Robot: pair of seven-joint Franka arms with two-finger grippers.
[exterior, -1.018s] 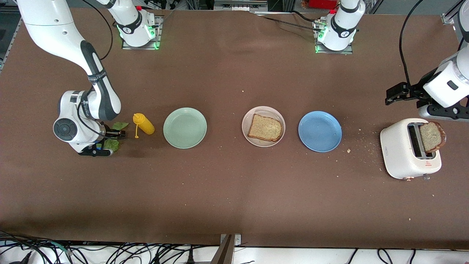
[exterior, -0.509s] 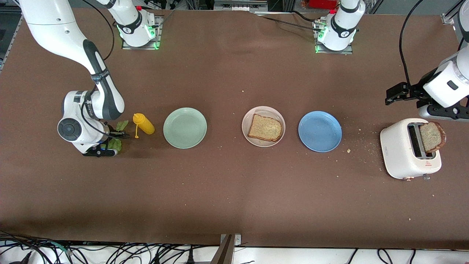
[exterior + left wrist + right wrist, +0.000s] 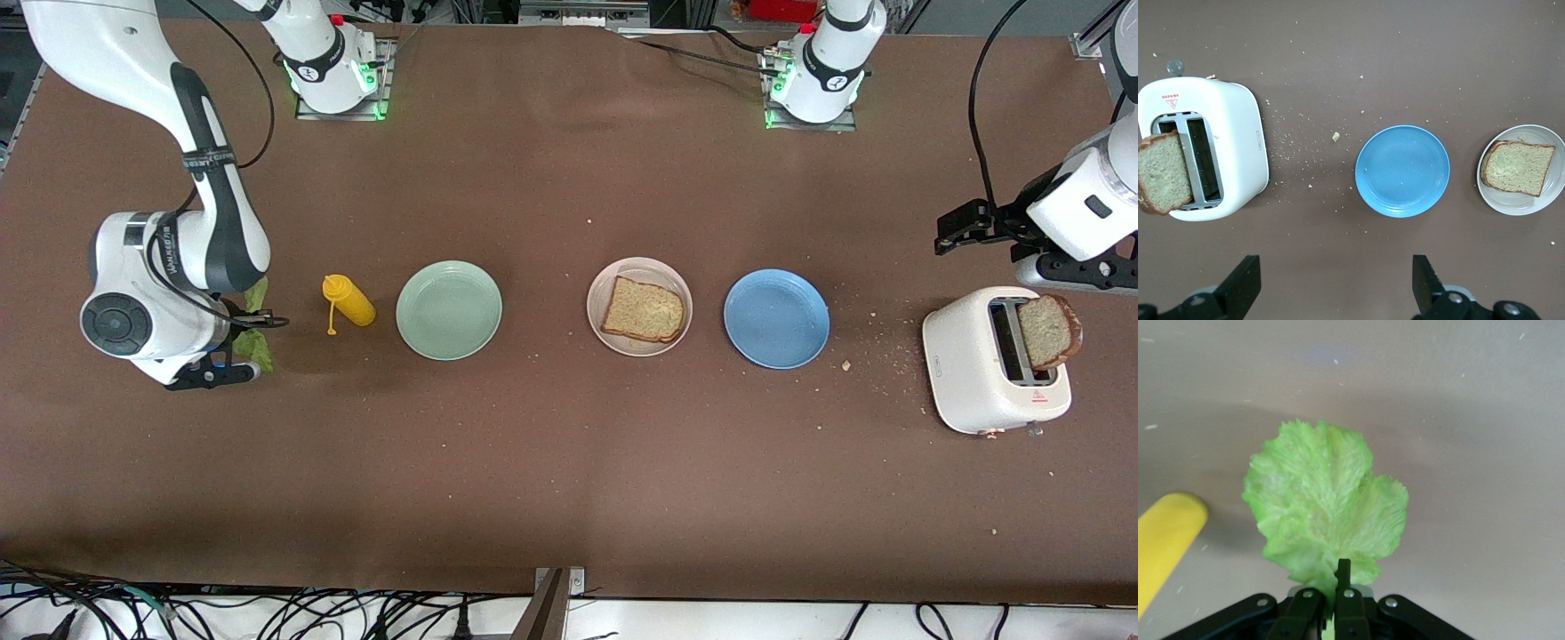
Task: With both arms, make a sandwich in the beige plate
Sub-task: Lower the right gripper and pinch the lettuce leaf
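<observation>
Bread slice on beige plate

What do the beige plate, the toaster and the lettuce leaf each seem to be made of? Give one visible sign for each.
Beige plate: probably plastic or glazed ceramic; smooth, even colour, soft sheen.
Toaster: probably glossy white plastic or enamelled casing; rounded corners, faint speckle.
Lettuce leaf: thin and ruffled with veins; real or imitation, the look leaves open. It hangs from the shut right pincer.
</observation>
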